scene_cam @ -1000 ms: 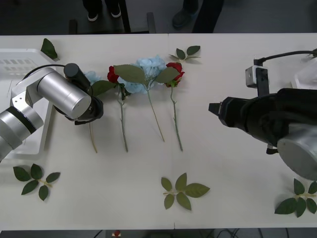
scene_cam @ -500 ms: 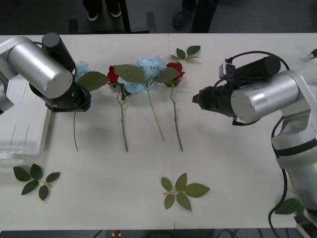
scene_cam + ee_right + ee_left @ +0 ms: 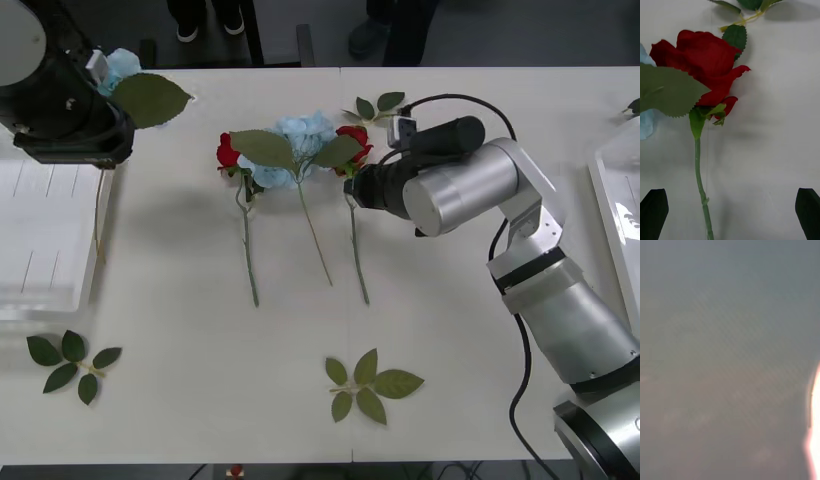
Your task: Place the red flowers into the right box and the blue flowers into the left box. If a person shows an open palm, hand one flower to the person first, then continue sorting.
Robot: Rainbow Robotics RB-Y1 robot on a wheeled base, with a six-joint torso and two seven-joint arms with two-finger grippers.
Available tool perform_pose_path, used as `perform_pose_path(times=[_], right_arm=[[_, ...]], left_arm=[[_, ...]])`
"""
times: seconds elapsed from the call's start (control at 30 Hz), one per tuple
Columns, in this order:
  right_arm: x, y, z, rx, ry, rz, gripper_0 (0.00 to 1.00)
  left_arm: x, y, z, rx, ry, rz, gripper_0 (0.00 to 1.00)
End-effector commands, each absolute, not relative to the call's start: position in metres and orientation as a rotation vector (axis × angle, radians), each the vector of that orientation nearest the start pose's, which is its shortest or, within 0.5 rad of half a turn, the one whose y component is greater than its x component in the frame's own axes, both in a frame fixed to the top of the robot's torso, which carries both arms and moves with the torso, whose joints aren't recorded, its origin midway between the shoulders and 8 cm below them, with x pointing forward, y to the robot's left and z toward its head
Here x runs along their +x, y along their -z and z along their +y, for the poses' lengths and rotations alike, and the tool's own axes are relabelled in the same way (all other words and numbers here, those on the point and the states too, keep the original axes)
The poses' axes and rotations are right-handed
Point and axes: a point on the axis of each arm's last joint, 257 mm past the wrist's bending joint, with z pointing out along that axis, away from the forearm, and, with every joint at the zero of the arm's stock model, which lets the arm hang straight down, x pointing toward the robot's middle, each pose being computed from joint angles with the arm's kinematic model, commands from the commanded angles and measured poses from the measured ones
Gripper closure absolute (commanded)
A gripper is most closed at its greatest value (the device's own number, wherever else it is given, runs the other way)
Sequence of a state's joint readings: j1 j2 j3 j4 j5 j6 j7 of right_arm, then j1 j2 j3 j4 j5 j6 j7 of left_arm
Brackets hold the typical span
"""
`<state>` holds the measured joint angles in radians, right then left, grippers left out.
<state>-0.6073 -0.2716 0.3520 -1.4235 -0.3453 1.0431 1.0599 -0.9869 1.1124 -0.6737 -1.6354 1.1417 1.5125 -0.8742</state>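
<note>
My left gripper (image 3: 100,150) carries a blue flower (image 3: 122,64) above the left box (image 3: 45,250) at nine o'clock; I judge it gripping the stem, which hangs over the box edge. The box looks unfilled. My right gripper (image 3: 355,186) is open, poised over the rightmost rose (image 3: 703,63) near twelve o'clock. On the desk (image 3: 480,390) remain two roses and one blue bloom (image 3: 300,135) (most sorting left).

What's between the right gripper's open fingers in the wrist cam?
Right wrist view: the red flower's green stem runs into the right gripper's gap, nearer one finger; otherwise bare table.
</note>
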Motion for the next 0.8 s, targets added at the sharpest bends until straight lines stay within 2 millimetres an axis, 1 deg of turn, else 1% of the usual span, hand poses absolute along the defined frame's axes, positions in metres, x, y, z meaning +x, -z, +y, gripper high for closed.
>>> perform_pose_path(times=[0.03, 0.2, 0.23, 0.27, 0.3, 0.37, 0.4, 0.5, 0.6, 0.7, 0.8], right_arm=[[0.602, 0.244, -0.072, -0.109, -0.305, 2.295, 0.01], [0.605, 0.248, -0.062, -0.140, -0.293, 2.302, 0.01], [0.605, 0.250, -0.059, -0.159, -0.278, 2.305, 0.01], [0.605, 0.251, -0.059, -0.165, -0.271, 2.306, 0.01], [0.606, 0.253, -0.059, -0.178, -0.249, 2.310, 0.01], [0.608, 0.257, -0.057, -0.197, -0.231, 2.311, 0.01], [0.608, 0.258, -0.057, -0.206, -0.222, 2.311, 0.01], [0.611, 0.268, -0.057, -0.240, -0.181, 2.315, 0.01], [0.611, 0.274, -0.048, -0.274, -0.178, 2.309, 0.01], [0.611, 0.276, -0.043, -0.295, -0.179, 2.303, 0.02], [0.608, 0.279, -0.037, -0.303, -0.185, 2.307, 0.04]], left_arm=[[0.516, 0.095, 0.340, 0.017, -0.145, 2.660, 1.00], [0.510, 0.088, 0.391, -0.126, -0.181, 2.680, 1.00], [0.508, 0.086, 0.405, -0.164, -0.206, 2.679, 1.00], [0.507, 0.085, 0.411, -0.181, -0.216, 2.677, 1.00], [0.506, 0.084, 0.425, -0.219, -0.241, 2.675, 1.00], [0.505, 0.083, 0.445, -0.272, -0.273, 2.668, 1.00], [0.506, 0.083, 0.449, -0.288, -0.277, 2.665, 1.00], [0.513, 0.082, 0.473, -0.354, -0.294, 2.631, 1.00], [0.520, 0.083, 0.484, -0.376, -0.298, 2.611, 1.00], [0.525, 0.086, 0.499, -0.362, -0.336, 2.603, 1.00], [0.530, 0.094, 0.514, -0.384, -0.347, 2.584, 1.00]])
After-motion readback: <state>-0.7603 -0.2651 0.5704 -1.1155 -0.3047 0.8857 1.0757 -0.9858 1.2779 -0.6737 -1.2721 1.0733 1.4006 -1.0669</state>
